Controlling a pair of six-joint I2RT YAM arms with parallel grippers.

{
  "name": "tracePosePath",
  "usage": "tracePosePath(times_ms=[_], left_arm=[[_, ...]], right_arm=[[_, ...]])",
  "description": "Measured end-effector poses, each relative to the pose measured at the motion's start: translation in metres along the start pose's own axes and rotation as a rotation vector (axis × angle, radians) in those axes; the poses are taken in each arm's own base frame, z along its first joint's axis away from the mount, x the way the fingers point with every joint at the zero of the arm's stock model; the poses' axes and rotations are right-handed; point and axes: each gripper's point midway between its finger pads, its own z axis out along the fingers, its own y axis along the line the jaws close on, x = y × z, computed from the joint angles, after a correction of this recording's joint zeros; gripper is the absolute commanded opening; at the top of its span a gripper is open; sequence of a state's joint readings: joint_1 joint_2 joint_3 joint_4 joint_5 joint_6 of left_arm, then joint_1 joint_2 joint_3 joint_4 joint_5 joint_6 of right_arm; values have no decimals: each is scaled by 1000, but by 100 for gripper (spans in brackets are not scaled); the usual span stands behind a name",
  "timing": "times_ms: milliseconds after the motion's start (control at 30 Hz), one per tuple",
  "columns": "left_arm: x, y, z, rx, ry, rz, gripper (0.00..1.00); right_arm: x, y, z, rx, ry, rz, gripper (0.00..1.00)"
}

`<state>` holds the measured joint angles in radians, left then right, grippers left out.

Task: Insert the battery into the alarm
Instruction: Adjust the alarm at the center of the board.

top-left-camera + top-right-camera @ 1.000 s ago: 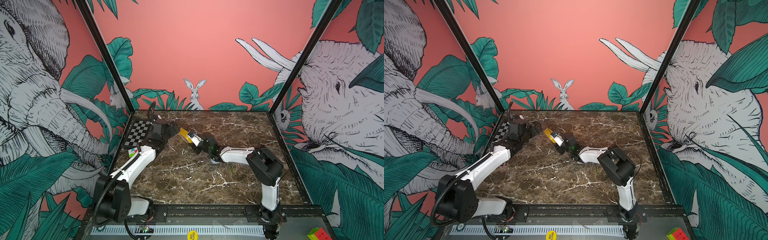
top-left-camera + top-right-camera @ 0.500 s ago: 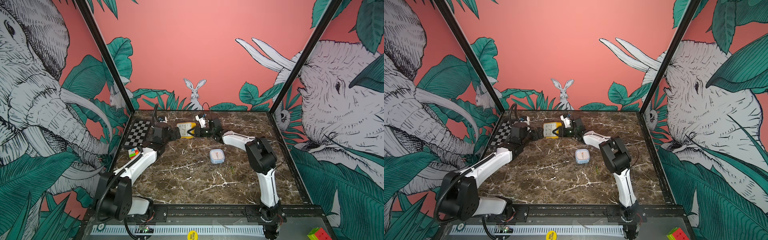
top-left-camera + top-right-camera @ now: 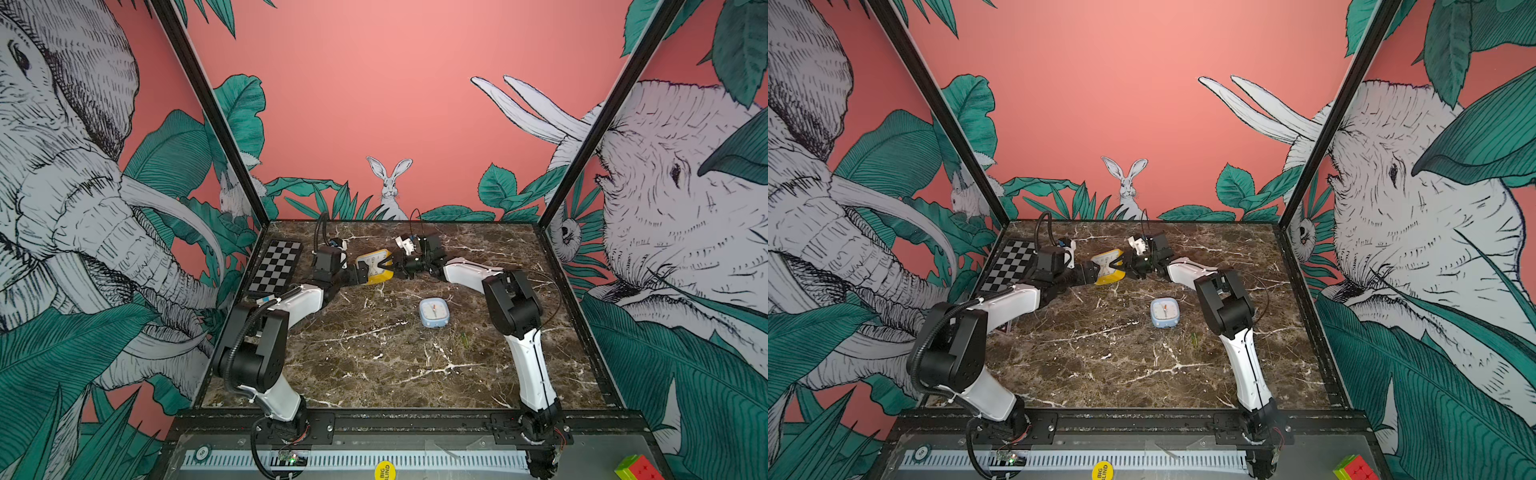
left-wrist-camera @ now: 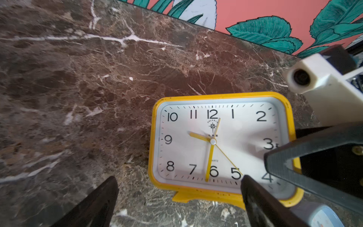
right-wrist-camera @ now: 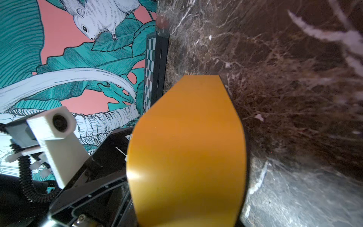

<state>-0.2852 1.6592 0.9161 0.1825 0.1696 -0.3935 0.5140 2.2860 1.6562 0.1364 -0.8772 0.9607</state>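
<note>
**Yellow alarm pinched by R pincer; L pincer spread beside it; no battery seen**

The yellow alarm (image 3: 370, 264) is found at the upper centre of the bench (image 3: 374, 374) in both top views, near the back wall, dial turned up twd the cams. It is pinched by the right pincer (image 3: 384, 266) at its picture-right end. In the left wrist view a dark finger (image 4: 314, 146) is laid across the dial by the 3–4. In the right wrist view the yellow casing (image 5: 186, 147) fills the gap betw the jaws. The alarm is held up off the bench.

The left pincer (image 3: 363, 275) is spread wide w/ nothing betw its fingertips (image 4: 106, 196). It is set just beside the alarm's picture-left end; contact can't be told.

Key relation: the alarm's long axis is laid approx left–right in the top views, along the line betw the two pincers, so one short end is faced by each arm. The back w/ the battery bay is hidden from every cam. No battery is seen in any view.

Judged: the alarm must be turned over before the bay can be reached. The L pincer is the free one, and as near as the R.

A small blue clock (image 3: 434, 312) is seen apart, lower right of the yellow one. A checkerboard (image 3: 276, 266) lies at the bench's upper left.
</note>
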Motion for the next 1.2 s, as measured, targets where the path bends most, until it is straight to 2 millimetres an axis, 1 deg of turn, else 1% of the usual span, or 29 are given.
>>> tracePosePath(times_ms=[100, 200, 300, 533, 600, 633, 667, 700, 767, 867, 1000, 1100, 1200], left_arm=[[4, -2, 5, 20, 12, -12, 98], [2, -5, 6, 39, 4, -18, 98], [-1, -8, 5, 55, -6, -24, 98], [-5, -11, 5, 69, -22, -29, 98], [-5, -11, 5, 69, -23, -32, 99], [-5, -11, 5, 68, -22, -34, 99], [-4, -10, 5, 67, -20, -36, 99], [-2, -9, 5, 65, -19, -37, 99], [1, -7, 5, 59, -12, -42, 99], [4, -6, 3, 55, -9, -45, 99], [-1, -9, -1, 59, -24, -41, 99], [-5, -13, -5, 65, -36, -29, 99], [-5, -18, -8, 65, -38, -7, 99]], right_arm=[[-5, -10, -1, 23, 8, 38, 49], [-10, -27, 0, 55, 16, 79, 50], [-9, -47, -1, 93, 32, 127, 53], [-13, -65, -12, 167, 23, 157, 60], [-13, -72, -15, 201, 16, 169, 75], [-14, -75, -18, 211, 14, 171, 98], [-17, -72, -21, 209, 9, 164, 99], [-20, -69, -23, 209, 0, 153, 99], [-25, -69, -30, 242, -30, 139, 99], [-29, -75, -39, 278, -55, 137, 99], [-30, -84, -57, 383, -90, 102, 98], [-28, -92, -75, 479, -114, 30, 98], [-19, -92, -102, 585, -138, -120, 99]])
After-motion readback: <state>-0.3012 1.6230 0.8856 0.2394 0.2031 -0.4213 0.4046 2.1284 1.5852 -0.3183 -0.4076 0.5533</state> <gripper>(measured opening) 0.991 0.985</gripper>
